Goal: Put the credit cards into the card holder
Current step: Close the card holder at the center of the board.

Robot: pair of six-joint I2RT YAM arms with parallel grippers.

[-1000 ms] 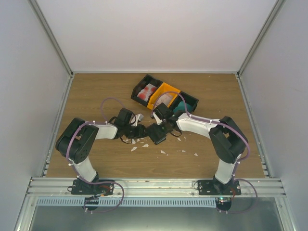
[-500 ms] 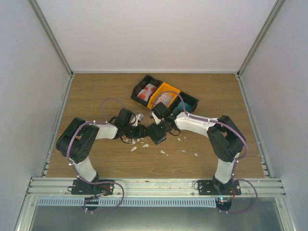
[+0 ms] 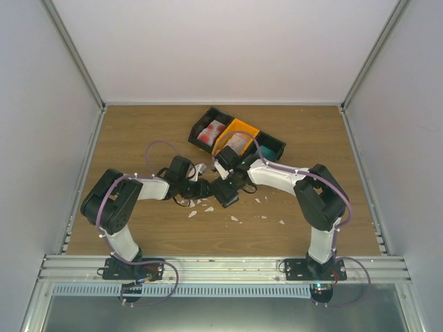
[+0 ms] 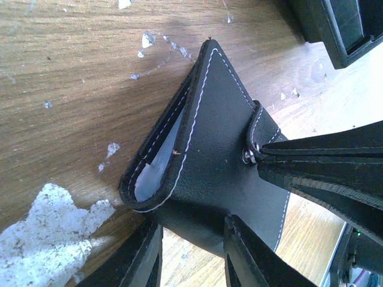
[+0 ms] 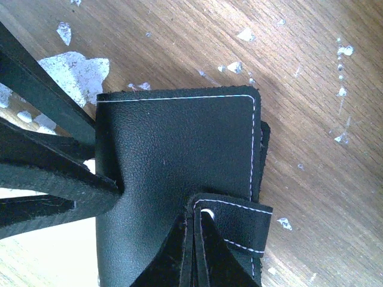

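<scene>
The black card holder [image 3: 227,194] with white stitching hangs just above the table between both arms. In the left wrist view my left gripper [image 4: 192,222] holds the lower edge of the card holder [image 4: 221,137]. A pale card [image 4: 152,170] shows inside its open fold. My right gripper [image 5: 197,210] is shut on the snap strap [image 5: 239,224] of the card holder [image 5: 173,149], and its fingers [image 4: 323,161] reach in from the right. Other things lie in the bins: red-and-white [image 3: 210,131], pale [image 3: 239,142], teal [image 3: 266,151].
Three joined open bins stand at the back middle: black [image 3: 205,119], orange [image 3: 223,143] and black [image 3: 277,142]. Small white scraps [image 3: 201,205] litter the wood just in front of the grippers, with a larger pale patch [image 4: 54,221] under the holder.
The right arm's forearm and elbow have shifted a little left toward the holder. The holder and the left arm have hardly moved.
</scene>
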